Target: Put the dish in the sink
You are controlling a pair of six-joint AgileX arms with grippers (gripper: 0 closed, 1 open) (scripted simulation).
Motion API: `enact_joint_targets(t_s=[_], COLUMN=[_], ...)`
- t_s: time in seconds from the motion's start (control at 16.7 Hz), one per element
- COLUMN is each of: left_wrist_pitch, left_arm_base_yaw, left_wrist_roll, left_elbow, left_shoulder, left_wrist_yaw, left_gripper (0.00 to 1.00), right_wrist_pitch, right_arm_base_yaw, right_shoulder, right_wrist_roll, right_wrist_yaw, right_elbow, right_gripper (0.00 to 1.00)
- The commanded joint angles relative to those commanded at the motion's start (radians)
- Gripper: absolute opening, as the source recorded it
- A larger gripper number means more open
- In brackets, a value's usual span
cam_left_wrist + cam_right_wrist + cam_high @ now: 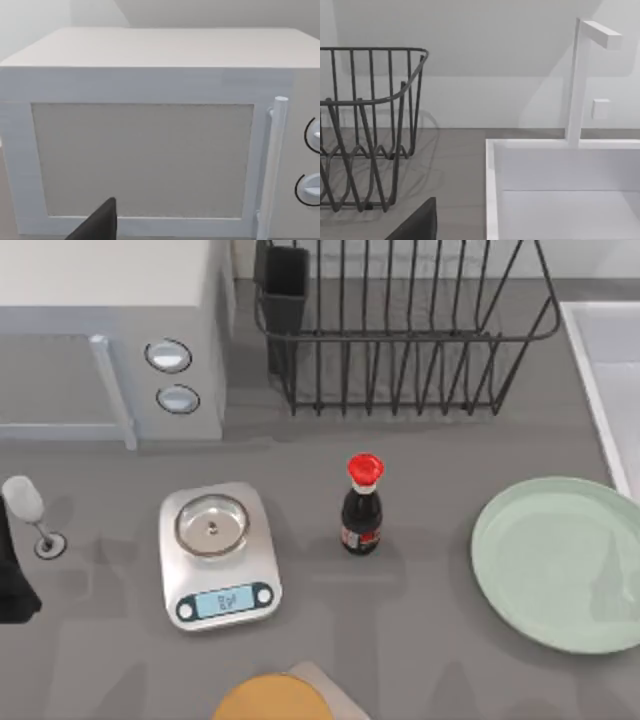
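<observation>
The dish (560, 562), a large pale mint plate, lies flat on the grey table at the right side, running off the top view's right edge. Behind it, at the far right, the sink (598, 370) shows its pale raised rim. The right wrist view looks at that sink (492, 195) from the side, with a dark part of my right gripper (417, 224) low in the picture. A dark part of my left gripper (100, 226) faces the microwave door. My left arm (14, 585) is parked at the table's left edge.
A white microwave (110, 340) stands at the back left and a black wire dish rack (400, 330) at the back middle. A kitchen scale (217, 555), a red-capped sauce bottle (362, 508), a wine glass (30, 512) and a yellow-orange disc (270, 698) stand on the table. A white tap (577, 80) rises behind the sink.
</observation>
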Motion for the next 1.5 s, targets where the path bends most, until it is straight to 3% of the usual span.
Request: enact_joint_targets(t_s=[0.54, 0.78, 1.08, 1.5], left_wrist_pitch=[0.0, 0.0, 0.0, 0.0], left_arm_base_yaw=[0.0, 0.0, 0.0, 0.0], left_wrist_roll=[0.0, 0.0, 0.0, 0.0], left_elbow=[0.0, 0.0, 0.0, 0.0], left_shoulder=[0.0, 0.0, 0.0, 0.0], left_wrist_yaw=[0.0, 0.0, 0.0, 0.0], left_gripper=[1.0, 1.0, 1.0, 1.0], right_wrist_pitch=[0.0, -0.074, -0.294, -0.694], right_arm_base_yaw=[0.0, 0.034, 0.134, 0.318], right_shoulder=[0.0, 0.104, 0.461, 1.173], right_wrist_roll=[0.0, 0.035, 0.139, 0.327], right_wrist_yaw=[0.0, 0.0, 0.0, 0.001], right_elbow=[0.0, 0.097, 0.386, 0.917], right_gripper=[1.0, 1.0, 1.0, 1.0])
